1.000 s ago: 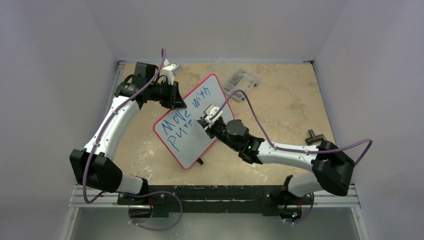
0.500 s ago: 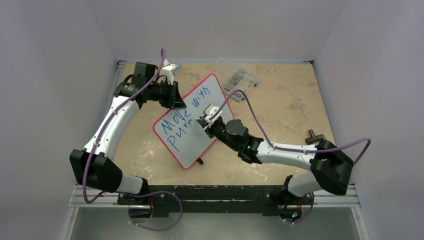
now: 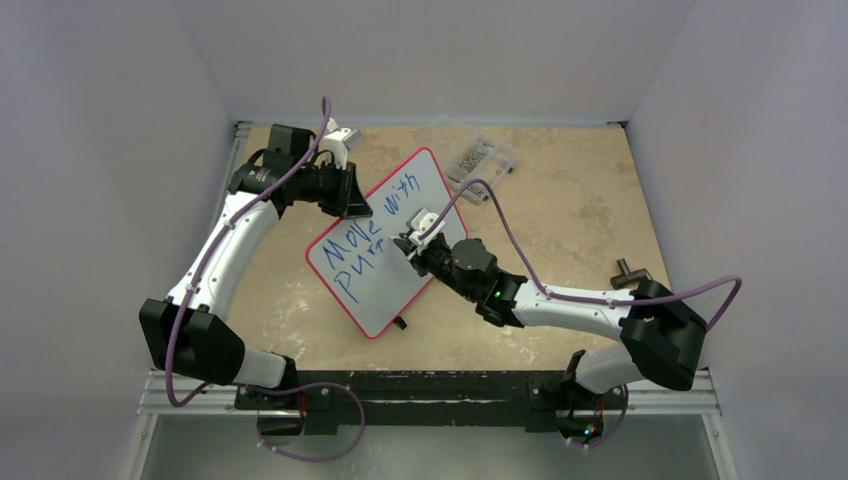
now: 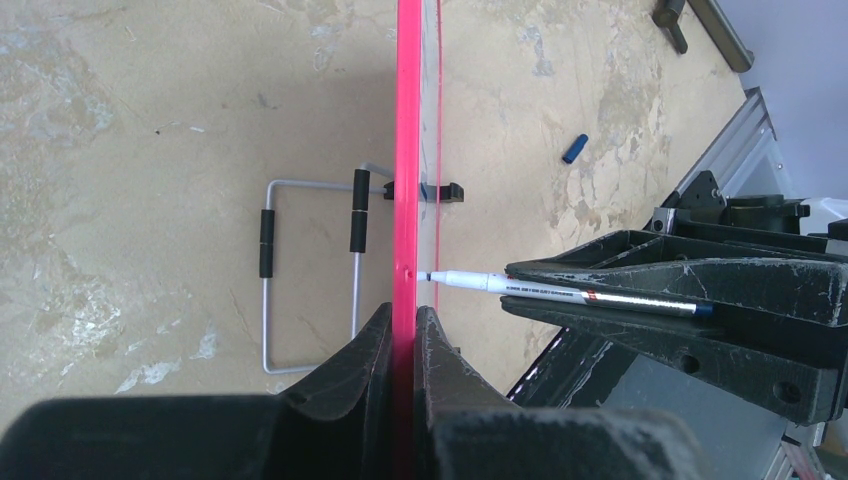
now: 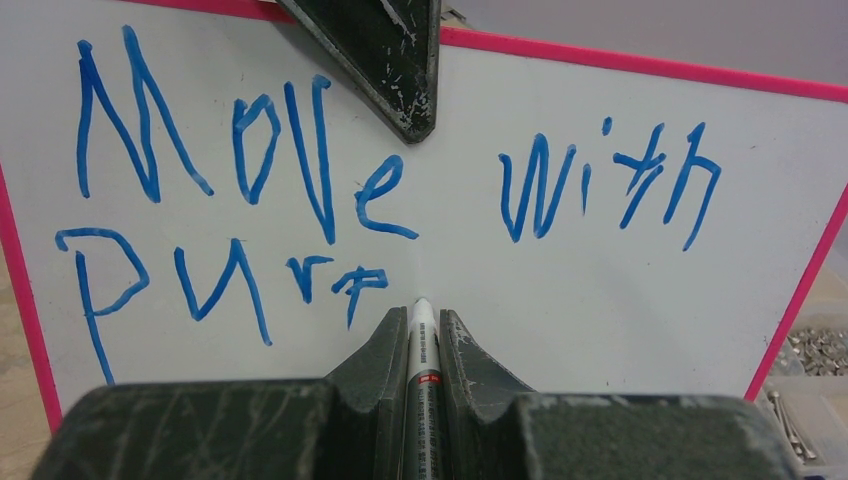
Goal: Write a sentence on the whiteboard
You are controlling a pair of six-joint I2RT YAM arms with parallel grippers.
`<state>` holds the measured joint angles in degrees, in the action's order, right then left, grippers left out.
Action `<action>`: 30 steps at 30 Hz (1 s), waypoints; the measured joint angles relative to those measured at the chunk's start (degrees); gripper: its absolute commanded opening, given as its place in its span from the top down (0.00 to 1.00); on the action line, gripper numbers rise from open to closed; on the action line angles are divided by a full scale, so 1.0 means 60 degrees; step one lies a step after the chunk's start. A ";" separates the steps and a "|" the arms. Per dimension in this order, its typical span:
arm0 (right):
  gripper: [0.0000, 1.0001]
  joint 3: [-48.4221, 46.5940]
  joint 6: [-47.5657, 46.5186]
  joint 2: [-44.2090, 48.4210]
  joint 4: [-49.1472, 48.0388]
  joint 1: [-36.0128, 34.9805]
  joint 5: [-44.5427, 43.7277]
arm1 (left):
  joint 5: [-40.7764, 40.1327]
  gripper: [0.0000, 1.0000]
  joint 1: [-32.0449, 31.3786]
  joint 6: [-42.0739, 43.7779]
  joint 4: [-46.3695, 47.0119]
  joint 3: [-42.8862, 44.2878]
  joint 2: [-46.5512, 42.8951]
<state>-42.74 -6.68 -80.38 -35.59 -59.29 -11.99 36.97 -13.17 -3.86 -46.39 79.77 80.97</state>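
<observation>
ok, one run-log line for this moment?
left pincer: shut on whiteboard rim | right pincer: shut on marker, tip at board | sentence: "Move with pur", unfinished

You see plain pale walls (image 3: 430, 50) closing in the table (image 3: 580, 200) on three sides, well beyond both sets of fingers. Past the left fingers (image 4: 360, 360), its tan, mottled top shows pale worn patches. Well behind the right fingers (image 5: 372, 352), an aluminium rail (image 3: 690, 403) edges it. The light is soft and even.
</observation>
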 measured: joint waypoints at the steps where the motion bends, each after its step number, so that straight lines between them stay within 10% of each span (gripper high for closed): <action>1: 1.00 0.0000 0.0000 0.0000 0.0000 0.0000 0.0011 | 0.0000 1.00 0.0000 0.0000 0.0000 0.0000 0.0000; 30: 1.00 0.0481 0.0193 0.0157 -0.0055 0.0015 0.0484 | 0.0007 1.00 0.0000 0.0000 0.0004 0.0000 0.0004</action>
<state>-39.86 -5.52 -79.44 -35.92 -59.20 -9.08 37.01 -13.17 -3.86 -46.37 79.77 80.99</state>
